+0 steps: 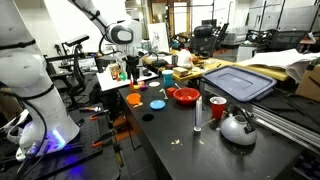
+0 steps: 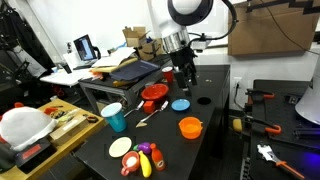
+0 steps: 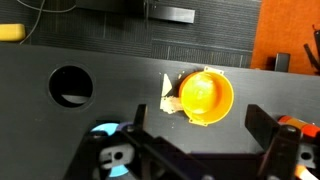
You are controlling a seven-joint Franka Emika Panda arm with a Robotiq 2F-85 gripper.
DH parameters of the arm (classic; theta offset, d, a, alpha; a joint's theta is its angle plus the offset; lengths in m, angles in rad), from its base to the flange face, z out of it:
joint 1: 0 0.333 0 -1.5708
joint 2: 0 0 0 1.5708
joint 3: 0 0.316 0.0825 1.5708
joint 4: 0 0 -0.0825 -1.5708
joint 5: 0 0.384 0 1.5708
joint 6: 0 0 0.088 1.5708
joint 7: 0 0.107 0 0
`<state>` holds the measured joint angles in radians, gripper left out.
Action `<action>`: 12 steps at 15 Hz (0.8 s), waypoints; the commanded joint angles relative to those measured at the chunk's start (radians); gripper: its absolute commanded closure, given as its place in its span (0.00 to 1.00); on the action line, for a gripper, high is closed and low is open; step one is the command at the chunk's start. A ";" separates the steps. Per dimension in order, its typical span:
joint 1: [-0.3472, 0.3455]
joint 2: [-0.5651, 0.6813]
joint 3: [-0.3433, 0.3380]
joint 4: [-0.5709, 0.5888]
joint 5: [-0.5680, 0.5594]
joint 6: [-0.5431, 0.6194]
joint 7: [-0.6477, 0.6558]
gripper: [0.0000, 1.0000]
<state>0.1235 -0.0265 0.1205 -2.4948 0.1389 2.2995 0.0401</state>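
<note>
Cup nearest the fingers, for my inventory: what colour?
Orange cup, clearest in the wrist view.

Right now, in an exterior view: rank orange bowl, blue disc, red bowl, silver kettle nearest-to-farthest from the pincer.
1. Orange plastic bowl, just below the pincer.
2. Flat blue disc, beside it.
3. Red round bowl, mid-table.
4. Silver metal kettle, table's near edge.

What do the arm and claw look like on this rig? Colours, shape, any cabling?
The arm is white, built of rounded tube segments with dark bands and a black round cap at the joints. The claw is all black, with a chunky body and two flat fingers. Black cables show, but no readable markings.
</note>
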 commanded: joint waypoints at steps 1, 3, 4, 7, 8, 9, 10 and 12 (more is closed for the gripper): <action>0.009 0.016 0.006 -0.016 0.043 0.040 -0.078 0.00; 0.012 0.042 0.009 -0.013 0.032 0.059 -0.086 0.00; 0.012 0.054 0.010 -0.012 0.028 0.068 -0.090 0.00; 0.011 0.109 0.011 0.000 0.023 0.113 -0.089 0.00; 0.011 0.126 0.012 0.002 0.027 0.127 -0.092 0.00; 0.010 0.146 0.013 0.006 0.034 0.141 -0.098 0.00; 0.008 0.163 0.014 0.009 0.038 0.153 -0.102 0.00; 0.005 0.199 0.019 0.020 0.044 0.172 -0.120 0.00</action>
<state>0.1378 0.1256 0.1253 -2.4959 0.1558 2.4409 -0.0380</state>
